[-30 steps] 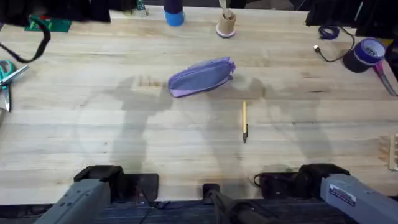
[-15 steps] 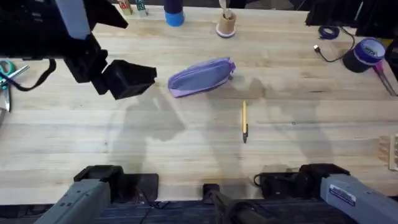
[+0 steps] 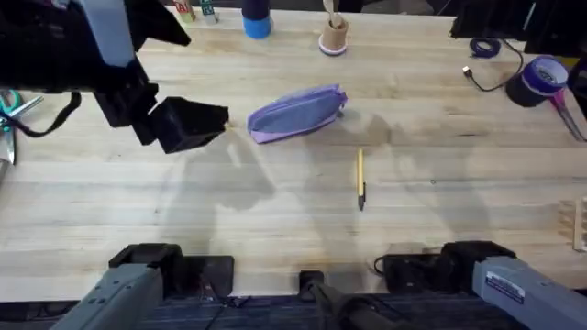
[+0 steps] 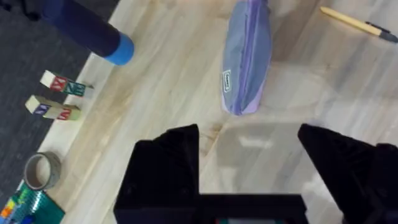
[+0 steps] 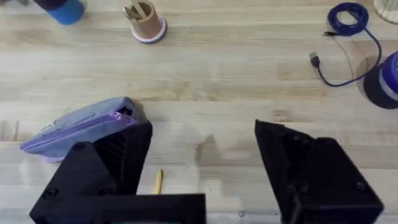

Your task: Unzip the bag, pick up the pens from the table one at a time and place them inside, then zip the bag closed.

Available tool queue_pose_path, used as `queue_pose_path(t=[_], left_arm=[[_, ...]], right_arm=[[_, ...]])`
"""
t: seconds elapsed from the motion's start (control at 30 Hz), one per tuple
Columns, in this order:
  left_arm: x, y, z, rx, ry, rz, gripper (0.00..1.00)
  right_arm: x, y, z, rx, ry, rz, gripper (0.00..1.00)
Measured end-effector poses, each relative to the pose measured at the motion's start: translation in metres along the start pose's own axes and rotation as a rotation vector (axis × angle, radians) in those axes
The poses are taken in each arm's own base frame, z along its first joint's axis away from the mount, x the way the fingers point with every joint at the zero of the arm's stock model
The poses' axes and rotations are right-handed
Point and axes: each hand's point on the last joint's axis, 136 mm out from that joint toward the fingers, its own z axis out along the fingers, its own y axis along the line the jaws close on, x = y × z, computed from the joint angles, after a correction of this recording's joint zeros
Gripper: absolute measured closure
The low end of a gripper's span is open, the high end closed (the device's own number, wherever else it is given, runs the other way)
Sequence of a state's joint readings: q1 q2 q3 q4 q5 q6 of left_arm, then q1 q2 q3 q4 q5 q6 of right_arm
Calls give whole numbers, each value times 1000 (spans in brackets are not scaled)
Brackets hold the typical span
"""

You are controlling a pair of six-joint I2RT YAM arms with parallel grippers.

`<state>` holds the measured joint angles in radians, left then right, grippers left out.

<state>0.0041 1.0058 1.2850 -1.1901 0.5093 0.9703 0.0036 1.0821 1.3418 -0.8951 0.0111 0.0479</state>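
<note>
While zipped shut, bag (image 3: 296, 114) on table (image 3: 275, 202), pen (image 3: 360, 179) lying apart.

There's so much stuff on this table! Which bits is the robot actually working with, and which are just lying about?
Part of the job:
- the bag, zipped shut
- the pen, lying on the table
- the left end effector, open beside the bag

Just lying about:
- blue cylinder
- wooden cup
- blue cable
- tape roll
- toy blocks
- scissors
</note>
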Motion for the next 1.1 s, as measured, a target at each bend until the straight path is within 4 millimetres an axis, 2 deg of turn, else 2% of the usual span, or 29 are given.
queue_pose_path(t=[0.17,0.43,0.6,0.9,1.1], left_arm=[[6,2,9,30,27,-20,4],[29,8,52,180,110,-86,13],[33,4,74,285,95,-83,17],[40,-4,101,433,45,-58,17],[51,0,117,496,7,-95,20]], right_arm=[[0,0,0,0,0,0,5],[0,0,0,0,0,0,5],[0,0,0,0,0,0,6],[0,0,0,0,0,0,5],[0,0,0,0,0,0,5]])
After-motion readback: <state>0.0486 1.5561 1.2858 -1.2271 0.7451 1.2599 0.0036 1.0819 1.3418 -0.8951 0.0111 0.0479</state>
